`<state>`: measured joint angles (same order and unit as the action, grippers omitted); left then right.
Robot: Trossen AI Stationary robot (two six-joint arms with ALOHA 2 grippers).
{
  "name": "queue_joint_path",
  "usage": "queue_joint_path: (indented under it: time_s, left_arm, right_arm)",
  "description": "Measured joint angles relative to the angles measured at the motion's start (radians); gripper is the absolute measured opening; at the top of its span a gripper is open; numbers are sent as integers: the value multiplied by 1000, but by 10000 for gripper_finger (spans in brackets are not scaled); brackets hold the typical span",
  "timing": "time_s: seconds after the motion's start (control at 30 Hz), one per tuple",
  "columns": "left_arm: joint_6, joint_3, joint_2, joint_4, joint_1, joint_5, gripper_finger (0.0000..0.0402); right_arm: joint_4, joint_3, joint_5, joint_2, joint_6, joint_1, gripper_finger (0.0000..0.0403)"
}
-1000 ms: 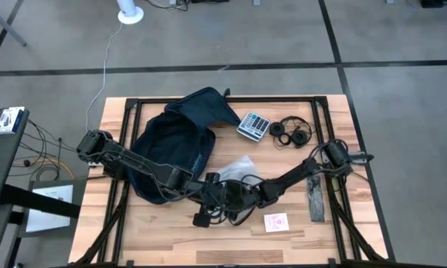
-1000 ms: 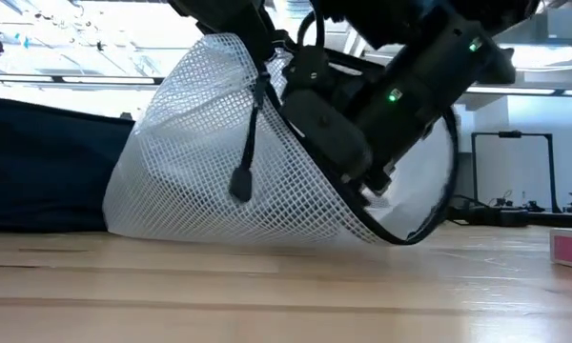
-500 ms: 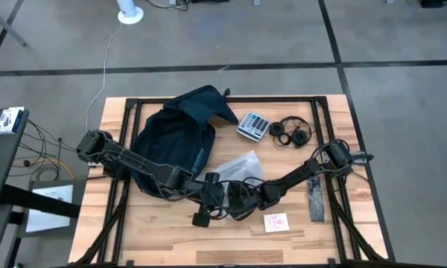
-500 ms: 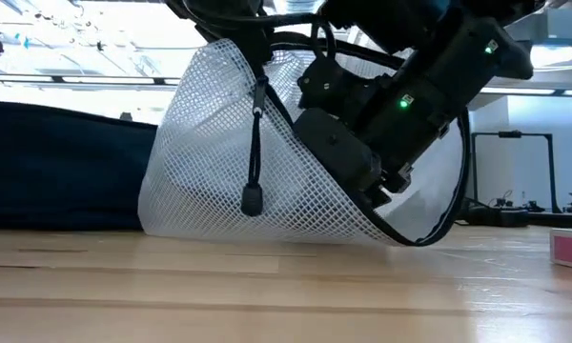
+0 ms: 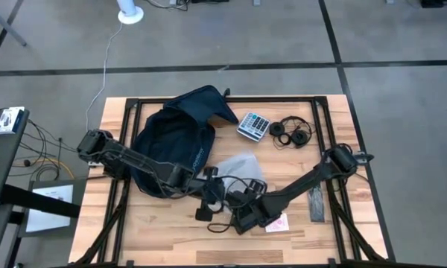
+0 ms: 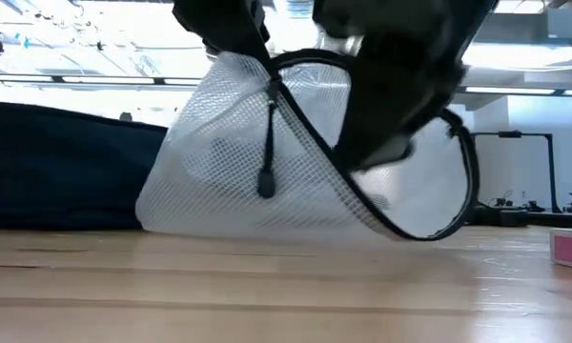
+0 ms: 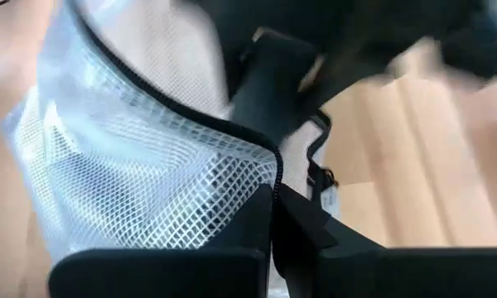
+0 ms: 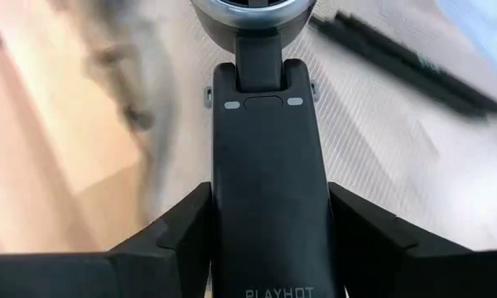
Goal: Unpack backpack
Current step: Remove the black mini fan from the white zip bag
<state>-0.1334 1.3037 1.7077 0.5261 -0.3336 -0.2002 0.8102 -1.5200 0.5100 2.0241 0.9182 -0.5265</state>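
The dark navy backpack [image 5: 175, 145] lies on the table's far left part, its mouth toward the far edge. A white mesh pouch [image 5: 238, 167] with a black zip rests near it, mouth [image 6: 458, 191] open. My left gripper [image 7: 273, 203] is shut on the pouch's zip edge. My right gripper [image 5: 247, 214] is just near of the pouch, shut on a black handheld device [image 8: 265, 124] with a round silver-rimmed head. My left gripper pinches the pouch's black zip edge [image 7: 261, 157] between its two fingertips, slanting down from the table's left. That edge is held up; the pouch's bottom [image 6: 248, 224] rests on the table and the zip pull [image 6: 265, 181] hangs free. My right gripper pinches the device's black handle [image 8: 265, 215] by its two long sides, one finger [image 8: 182, 236] on each. The fingers slant down and lie along the handle, whose round head [image 8: 253, 12] points away from the wrist. In the low view it is clear of the table.
A calculator [image 5: 253, 125] and headphones [image 5: 292, 132] lie at the far right. A small red-and-white packet [image 5: 276, 222] and a dark flat strip [image 5: 315, 202] lie near the right arm. A black cable [image 5: 222, 223] loops from my right gripper.
My right gripper has come up out of the pouch's mouth and back toward the table's near edge, tipping as it rose, with the black device in it. My left gripper has kept the zip edge raised; the pouch has stayed on the table.
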Motion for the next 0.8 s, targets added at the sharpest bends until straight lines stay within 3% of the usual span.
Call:
queue_joint_path:
  time_s: [0.3,0.53,0.8]
  left_arm:
    - [-7,1,0,145,27,-82,0]
    - [31,1,0,122,26,-78,0]
    - [72,1,-2,103,-7,-16,0]
  right_arm:
    - [223,-67,-76,-2,266,-106,182]
    - [410,-67,-157,-7,540,-217,182]
    - [773,-63,-201,-62,950,-337,184]
